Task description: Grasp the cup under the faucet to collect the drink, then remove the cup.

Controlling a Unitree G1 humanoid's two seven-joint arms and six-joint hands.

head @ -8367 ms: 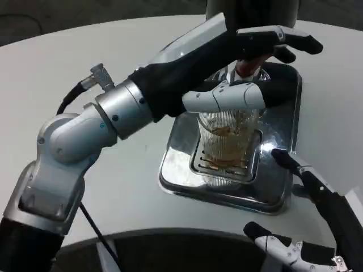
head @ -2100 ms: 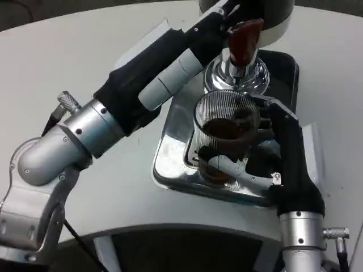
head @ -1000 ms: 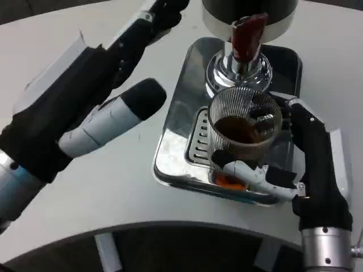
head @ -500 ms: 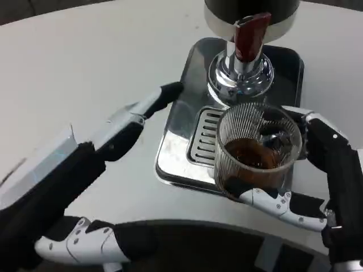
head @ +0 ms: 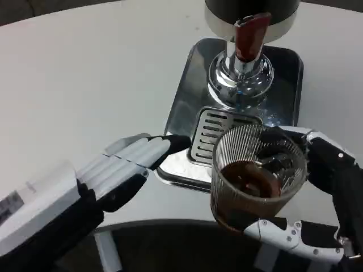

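Fingers [head: 283, 229] of the right hand [head: 323, 187] wrap the ribbed glass cup [head: 258, 175]: one white-and-black finger lies across the front of its base, and darker ones curl behind its far wall, so the cup is held firmly rather than merely touched. It holds dark brown drink to roughly a third of its height, so collecting looks done.

The cup is held in the air above the near edge of the steel drip tray [head: 181, 107], overlapping the tray's front rim and the slotted grate [head: 212, 133], and well clear of the faucet [head: 248, 34] with its red handle. Its base is lifted off the tray. By my reading the removal is under way but not finished; what remains is to carry the cup clear of the tray and set it on the white counter [head: 85, 73].

At lower left the left hand [head: 122, 170] holds nothing. Its fingers lie straight and close together, their dark tips near the tray's near-left corner, apart from the cup.
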